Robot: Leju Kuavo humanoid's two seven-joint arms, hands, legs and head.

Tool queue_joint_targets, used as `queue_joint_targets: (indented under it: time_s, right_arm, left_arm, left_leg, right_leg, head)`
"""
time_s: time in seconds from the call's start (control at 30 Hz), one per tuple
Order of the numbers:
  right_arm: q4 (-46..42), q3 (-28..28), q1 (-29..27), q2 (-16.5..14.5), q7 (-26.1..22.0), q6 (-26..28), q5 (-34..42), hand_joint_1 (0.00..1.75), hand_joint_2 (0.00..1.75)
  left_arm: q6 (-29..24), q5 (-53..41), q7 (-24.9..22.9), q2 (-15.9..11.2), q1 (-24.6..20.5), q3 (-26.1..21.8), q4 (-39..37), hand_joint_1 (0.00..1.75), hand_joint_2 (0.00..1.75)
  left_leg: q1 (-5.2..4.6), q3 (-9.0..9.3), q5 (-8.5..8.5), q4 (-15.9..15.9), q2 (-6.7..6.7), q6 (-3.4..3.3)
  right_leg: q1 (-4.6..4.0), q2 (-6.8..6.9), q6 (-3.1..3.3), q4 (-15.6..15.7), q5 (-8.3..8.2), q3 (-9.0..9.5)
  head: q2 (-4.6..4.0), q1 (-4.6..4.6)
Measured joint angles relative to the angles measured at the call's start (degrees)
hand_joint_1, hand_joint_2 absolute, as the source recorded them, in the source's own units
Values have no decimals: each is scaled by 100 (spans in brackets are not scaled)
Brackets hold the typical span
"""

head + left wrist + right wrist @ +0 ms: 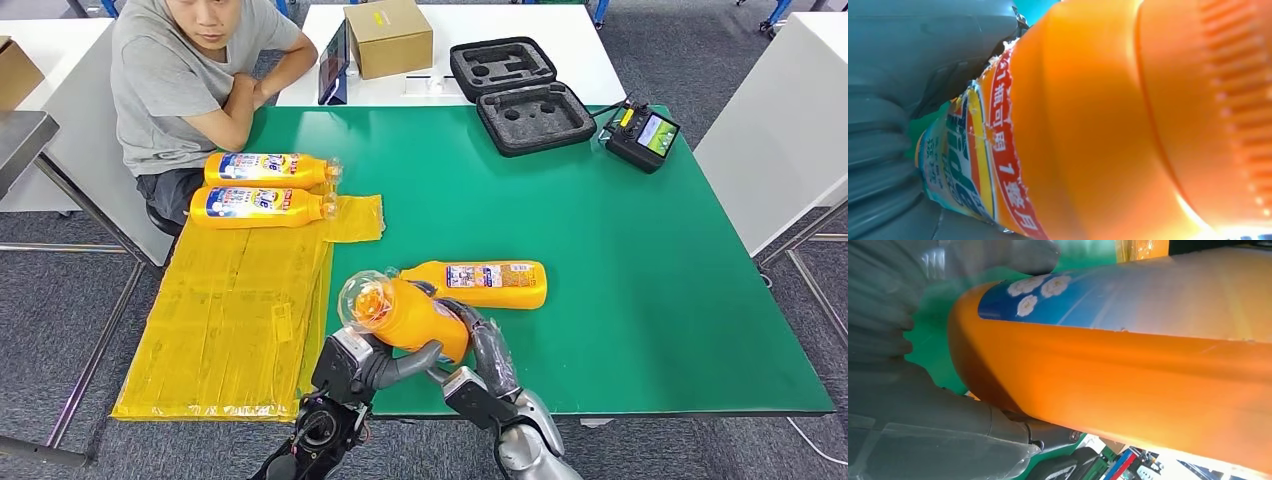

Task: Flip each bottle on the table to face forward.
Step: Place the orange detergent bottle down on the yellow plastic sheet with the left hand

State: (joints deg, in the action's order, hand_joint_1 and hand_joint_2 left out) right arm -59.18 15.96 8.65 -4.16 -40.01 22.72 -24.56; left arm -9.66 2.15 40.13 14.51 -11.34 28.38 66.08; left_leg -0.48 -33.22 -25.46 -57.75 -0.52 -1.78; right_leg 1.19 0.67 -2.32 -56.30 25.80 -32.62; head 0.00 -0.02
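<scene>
Both hands hold one orange bottle lifted above the near table edge, its clear cap tilted up toward me. My left hand grips it from below near the neck; my right hand wraps its base end. The left wrist view has the bottle's torn red-and-blue label up close, and the right wrist view has its blue flowered label. A second orange bottle lies on the green table just beyond, small label up. Two more bottles lie side by side at the far left, front labels up.
A yellow plastic sheet covers the table's left part. A person sits at the far left corner, arms on the table. A black foam case, a controller, a cardboard box and a tablet stand at the back.
</scene>
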Motion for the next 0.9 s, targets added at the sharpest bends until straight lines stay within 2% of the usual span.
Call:
queue_joint_targets:
  time_s: [0.57,0.63,0.67,0.77,0.8,0.9]
  right_arm:
    - [175,200,103,-15,-3,-5,207,174,175]
    - [186,209,114,-15,-3,-5,227,164,175]
    - [191,214,121,-15,-3,-7,239,143,175]
    - [209,225,145,-15,-3,-25,290,24,175]
    - [213,230,149,-15,-3,-37,314,2,175]
    - [226,246,151,-26,-3,-78,394,0,175]
  left_arm:
    - [-33,-59,-2,-28,-62,-1,-1,175,175]
    - [-66,-64,-2,-32,-66,0,-1,175,175]
    - [-87,-68,-2,-32,-68,1,-1,175,175]
    - [-164,-103,-4,-37,-79,1,-1,175,175]
    - [-194,-130,-4,-43,-85,2,-1,175,175]
    - [-304,-232,-3,-91,-118,0,3,175,175]
  left_leg:
    - [0,0,0,0,0,0]
    - [0,0,0,0,0,0]
    - [0,0,0,0,0,0]
    - [0,0,0,0,0,0]
    - [0,0,0,0,0,0]
    - [1,0,0,0,0,0]
  right_leg:
    - [0,0,0,0,0,0]
    - [0,0,0,0,0,0]
    - [0,0,0,0,0,0]
    - [0,0,0,0,0,0]
    - [-1,0,0,0,0,0]
    - [-1,0,0,-1,0,0]
  head:
    - [0,0]
    - [0,0]
    - [0,-1]
    - [0,-1]
    - [0,0]
    - [0,-1]
